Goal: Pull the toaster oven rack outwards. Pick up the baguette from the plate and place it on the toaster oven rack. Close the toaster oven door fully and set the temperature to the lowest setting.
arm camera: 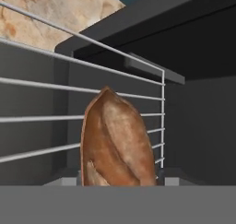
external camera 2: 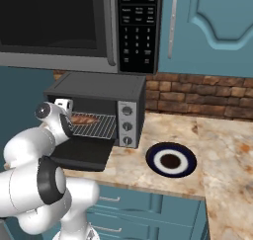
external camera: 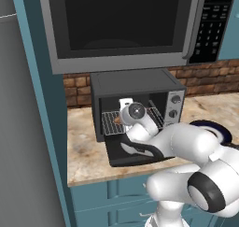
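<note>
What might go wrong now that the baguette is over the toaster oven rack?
The baguette lies on the toaster oven rack close under the hand; pulling back could drag it off. The toaster oven door hangs open below the arm and could be bumped. The rack must slide in before closing.

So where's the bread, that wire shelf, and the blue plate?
baguette [arm camera: 117,144]: hand view, middle of the crust.
toaster oven rack [external camera 2: 101,127]: right base view, bare wires right of the loaf.
plate [external camera 2: 154,161]: right base view, blue rim on its left side.
</note>
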